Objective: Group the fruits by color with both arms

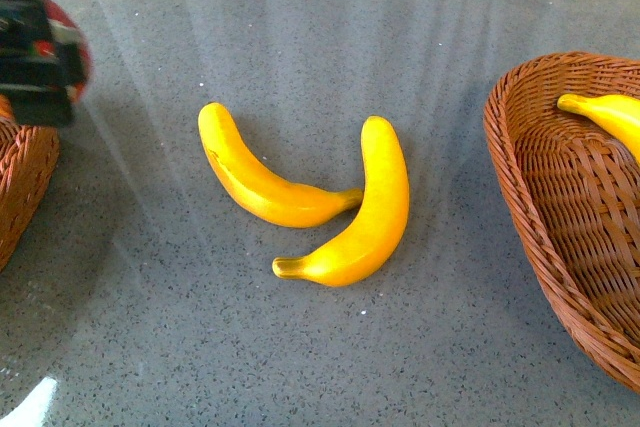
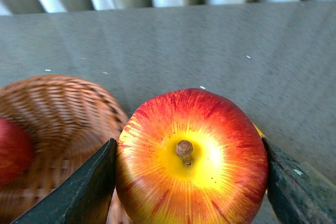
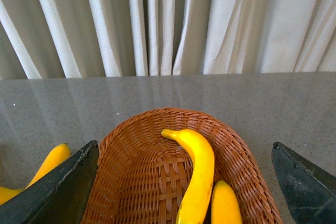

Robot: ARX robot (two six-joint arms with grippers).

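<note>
My left gripper [image 2: 188, 148] is shut on a red apple [image 2: 191, 156] streaked with yellow, stem facing the camera, held in the air beside the left wicker basket [image 2: 63, 108]. A second red apple [image 2: 13, 150] lies in that basket. In the front view the left gripper [image 1: 40, 47] is a blur at the far left, with the held apple [image 1: 68, 27] just showing. Two yellow bananas [image 1: 265, 182] [image 1: 365, 212] lie touching mid-table. My right gripper [image 3: 185, 146] hangs open above the right basket [image 3: 131, 124], which holds two bananas [image 3: 197, 171] [image 3: 226, 203].
The left basket's rim [image 1: 20, 177] shows at the left edge of the front view. The right basket [image 1: 530, 207], with a banana [image 1: 610, 112] in it, fills the right edge. The grey table ends at white curtains [image 3: 157, 24] behind.
</note>
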